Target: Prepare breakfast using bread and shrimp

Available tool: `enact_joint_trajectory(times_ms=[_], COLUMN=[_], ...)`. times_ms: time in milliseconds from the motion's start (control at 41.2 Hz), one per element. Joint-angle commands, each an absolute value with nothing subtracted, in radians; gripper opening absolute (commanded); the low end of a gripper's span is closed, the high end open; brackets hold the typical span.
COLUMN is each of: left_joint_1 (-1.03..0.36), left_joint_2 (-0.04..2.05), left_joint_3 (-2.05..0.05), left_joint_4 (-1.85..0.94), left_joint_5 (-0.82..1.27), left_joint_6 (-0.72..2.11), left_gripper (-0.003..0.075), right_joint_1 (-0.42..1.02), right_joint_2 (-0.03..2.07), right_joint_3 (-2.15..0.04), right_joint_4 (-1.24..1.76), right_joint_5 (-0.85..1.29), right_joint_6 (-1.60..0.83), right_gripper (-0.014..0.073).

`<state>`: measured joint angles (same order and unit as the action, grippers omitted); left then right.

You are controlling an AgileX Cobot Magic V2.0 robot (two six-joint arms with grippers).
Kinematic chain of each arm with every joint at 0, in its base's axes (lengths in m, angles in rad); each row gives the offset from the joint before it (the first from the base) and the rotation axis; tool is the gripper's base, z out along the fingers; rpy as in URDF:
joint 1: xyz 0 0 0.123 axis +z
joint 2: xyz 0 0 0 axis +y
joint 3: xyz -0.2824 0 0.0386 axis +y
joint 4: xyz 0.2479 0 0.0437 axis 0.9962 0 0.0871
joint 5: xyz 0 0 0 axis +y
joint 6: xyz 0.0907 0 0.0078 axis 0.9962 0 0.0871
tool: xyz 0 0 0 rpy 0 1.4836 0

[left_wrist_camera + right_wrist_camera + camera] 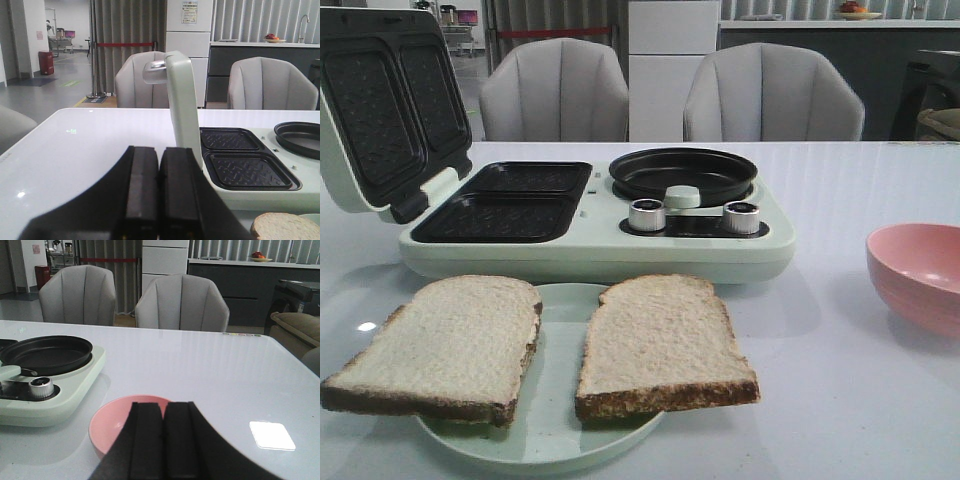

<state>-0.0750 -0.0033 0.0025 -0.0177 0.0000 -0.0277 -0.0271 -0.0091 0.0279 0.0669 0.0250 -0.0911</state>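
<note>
Bread: two pale beige slices with rough dark crusts, left slice (445,345) and right slice (662,345), side by side on a round pale green plate (555,440) at the table's near edge.
Cooker: mint-green plastic breakfast maker (600,250), lid up, ribbed black plates, round black pan (682,175).
Bowl: smooth pink bowl (918,272), to the right.
Shrimp: cannot be made out.
Left gripper (159,200): black pads pressed together, empty.
Right gripper (164,442): likewise closed, holding nothing, just before the pink bowl.

A pale green breakfast maker (590,250) is set on the white table (840,400), its waffle-plate lid (390,100) raised and a round black pan (682,172) seated above two silver knobs (646,214). A pink bowl (918,272) is placed well apart to its right, and two grey chairs (555,90) are seen behind.
</note>
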Motion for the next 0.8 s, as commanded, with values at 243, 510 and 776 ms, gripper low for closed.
enact_joint_trajectory(times_ms=[243, 510, 776], left_joint_1=[-0.076, -0.076, -0.076], left_joint_2=[-0.024, -0.024, -0.024], left_joint_3=[0.009, 0.009, 0.009], left_joint_4=[-0.026, -0.026, -0.024], left_joint_5=[-0.089, -0.089, -0.151], left_joint_6=[-0.029, -0.029, -0.029], left_gripper=[0.0101, 0.0101, 0.0101], right_joint_1=[-0.026, -0.026, -0.026], right_joint_2=[-0.033, -0.033, -0.033], right_joint_3=[0.011, 0.011, 0.011], right_joint_4=[0.068, 0.068, 0.068], right_joint_5=[-0.067, -0.067, -0.069], right_joint_6=[-0.096, -0.096, -0.096], right_gripper=[0.0047, 0.0047, 0.0047])
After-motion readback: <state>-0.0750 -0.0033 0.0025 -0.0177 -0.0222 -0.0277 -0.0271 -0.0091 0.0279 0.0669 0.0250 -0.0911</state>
